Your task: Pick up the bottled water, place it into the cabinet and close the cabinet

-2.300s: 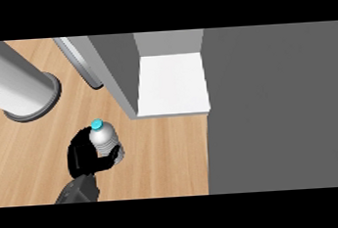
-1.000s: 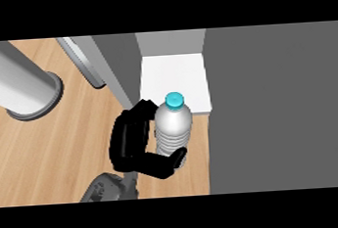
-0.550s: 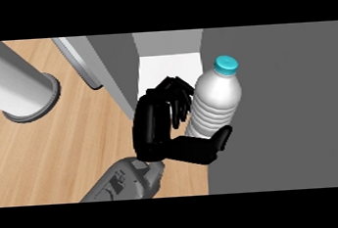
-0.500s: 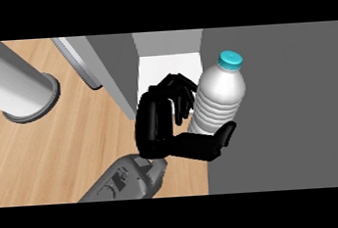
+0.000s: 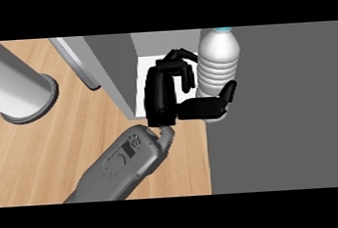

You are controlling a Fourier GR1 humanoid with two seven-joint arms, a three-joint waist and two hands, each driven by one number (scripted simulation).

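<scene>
Head view: my left hand (image 5: 172, 98) is curled round the bottled water (image 5: 216, 59), thumb low on its side, holding it upright at the cabinet (image 5: 118, 70) opening, over the white shelf (image 5: 145, 75). Right hand not visible. To do this well I judge: keep the bottle vertical, clear the cabinet door (image 5: 74, 63), set it deep before releasing.

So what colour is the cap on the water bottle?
Light blue, on the water bottle; only its edge shows in the head view.
</scene>
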